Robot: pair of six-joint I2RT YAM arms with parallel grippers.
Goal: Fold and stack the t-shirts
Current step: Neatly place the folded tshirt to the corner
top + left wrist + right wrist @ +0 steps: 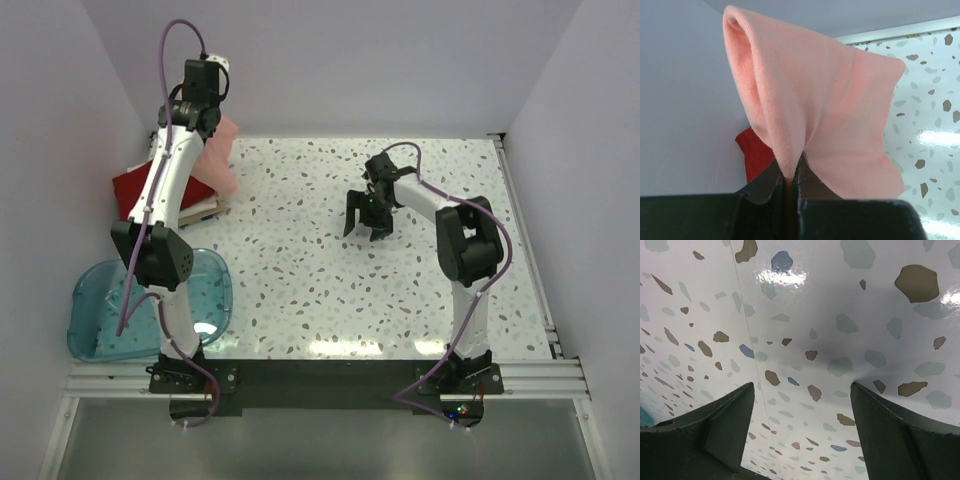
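Pinching pink shirt (830, 125) with left gripper (789, 172): fingers clenched tight on a bunched fold, cloth squeezed between the tips. Holding it up off the table (300, 280) at the far-left corner, close to the back wall (350, 60). In left wrist view, draped above and right of the jaws, rounded fold on top, loose edge at lower right. From above, hanging beside the raised left arm, lower end just beside or touching the pile below; cannot tell which.

Red shirt (135, 186) lying flat at far left, partly hidden behind the arm. Strip of cream cloth (203, 207) showing under its near edge; cannot tell more.

Blue tub (100, 310) at near left, beside left arm base, just in front of the shirts.

Right gripper (801, 390) released, fingers spread wide, nothing between them, only speckled table in its wrist view. Hovering mid-table, pointed down, well apart from all the shirts.
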